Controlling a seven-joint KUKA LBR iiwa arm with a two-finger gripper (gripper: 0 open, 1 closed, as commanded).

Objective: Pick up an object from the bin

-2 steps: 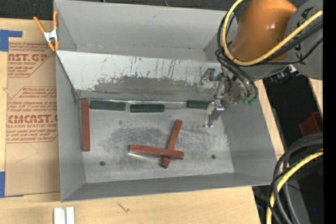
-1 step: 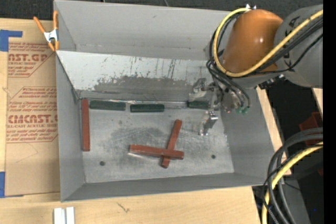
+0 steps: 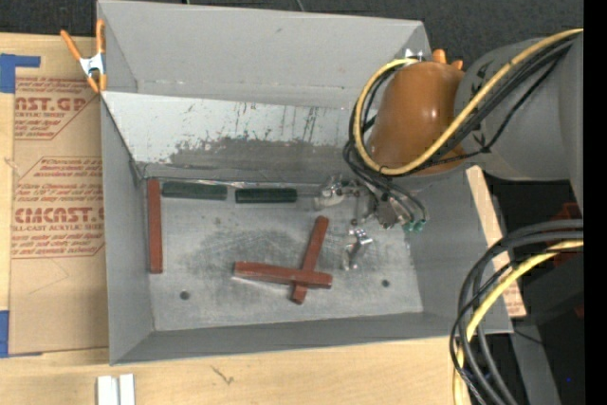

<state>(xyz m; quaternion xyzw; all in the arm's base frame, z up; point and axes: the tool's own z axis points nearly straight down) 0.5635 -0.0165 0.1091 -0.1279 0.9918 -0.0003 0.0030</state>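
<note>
Presently, in the camera view, no part of the pick is complete. Every loose item lies in the bin (image 3: pixel 124 232), and nothing is raised off its floor except where two red-brown bars cross.

1. Contents. Five bars are present.
   - A slanted red-brown bar (image 3: pixel 311 259) lies right of centre.
   - It crosses a flat red-brown bar (image 3: pixel 275 273) near the front wall; the two touch at the crossing.
   - A third red-brown bar (image 3: pixel 154 226) lies along the left wall, well apart from the others.
   - Two dark green bars (image 3: pixel 194 191) lie end to end at the foot of the back wall.

2. Arm position. The arm enters from the right, with its orange cover (image 3: pixel 414 114) and looped cables (image 3: pixel 474 123) above the bin's right rear corner. The gripper (image 3: pixel 346 221) is low in the right part of the bin, just beside the upper end of the slanted red-brown bar and to its right.

3. Jaw state. The jaws appear wide apart. The metal fingers (image 3: pixel 358 249) show one toward the back wall and one toward the front, with bare bin floor between them. Nothing is held. Contact with the floor or with the bar cannot be told.

4. Remaining work, as a judgement. The slanted red-brown bar is the nearest candidate. The whole grasp is outstanding: place the jaws round an item, close them and lift it clear of the bin.
</note>
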